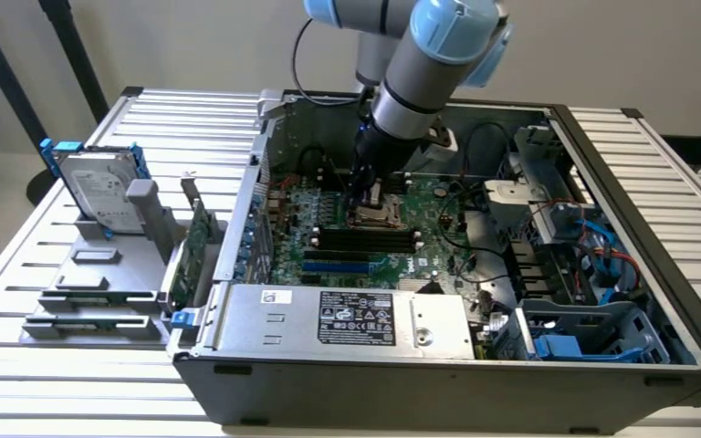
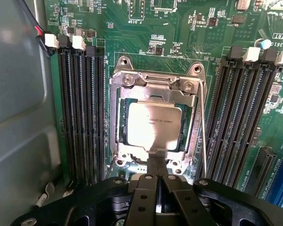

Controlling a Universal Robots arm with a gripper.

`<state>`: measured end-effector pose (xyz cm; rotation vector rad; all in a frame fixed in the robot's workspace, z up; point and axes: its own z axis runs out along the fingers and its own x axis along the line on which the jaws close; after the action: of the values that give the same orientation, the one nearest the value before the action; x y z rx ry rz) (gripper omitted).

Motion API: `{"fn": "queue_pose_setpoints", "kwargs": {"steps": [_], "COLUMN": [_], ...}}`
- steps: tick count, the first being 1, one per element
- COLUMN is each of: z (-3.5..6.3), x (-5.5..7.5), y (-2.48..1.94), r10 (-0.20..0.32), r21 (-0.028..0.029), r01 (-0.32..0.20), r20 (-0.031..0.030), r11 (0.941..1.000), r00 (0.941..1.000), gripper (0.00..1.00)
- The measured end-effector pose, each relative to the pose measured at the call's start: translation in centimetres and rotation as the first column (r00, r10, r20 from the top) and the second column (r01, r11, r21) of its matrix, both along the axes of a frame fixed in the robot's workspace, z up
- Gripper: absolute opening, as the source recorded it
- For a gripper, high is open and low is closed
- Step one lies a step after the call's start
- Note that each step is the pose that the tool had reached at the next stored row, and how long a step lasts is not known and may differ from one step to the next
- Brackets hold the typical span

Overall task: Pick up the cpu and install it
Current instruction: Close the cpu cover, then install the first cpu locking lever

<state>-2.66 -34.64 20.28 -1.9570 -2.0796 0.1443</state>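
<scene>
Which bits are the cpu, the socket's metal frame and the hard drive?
cpu (image 2: 153, 123): wrist view, middle of its silver top.
metal frame (image 2: 114, 117): wrist view, its side rail.
hard drive (image 1: 98, 190): exterior view, its silver face.

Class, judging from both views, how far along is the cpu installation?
Done: the cpu lies flat inside the socket frame. In hand: the shut gripper sits at the cpu's edge; it does not pinch the chip. Left: the gripper has not yet drawn clear, and full seating cannot be confirmed.
</scene>
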Motion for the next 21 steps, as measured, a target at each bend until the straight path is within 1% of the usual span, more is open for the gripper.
{"fn": "queue_pose_setpoints", "kwargs": {"steps": [4,11,15,21], "z": [0.35,0.87,0.98,0.98], "x": [-0.5,-2.3,-3.2,-3.2], "y": [-0.06,-0.15,-0.16,-0.16], "r10": [0.000,0.000,0.000,0.000], "r21": [0.0088,0.0223,0.0262,0.0262], "r01": [0.000,0.000,0.000,0.000], "r20": [0.0000,0.0000,0.0001,-0.0001], "r11": [1.0000,0.9998,0.9997,0.9997], "r00": [1.0000,1.0000,1.0000,1.0000], "gripper": [0.11,0.11,0.11,0.11]}}
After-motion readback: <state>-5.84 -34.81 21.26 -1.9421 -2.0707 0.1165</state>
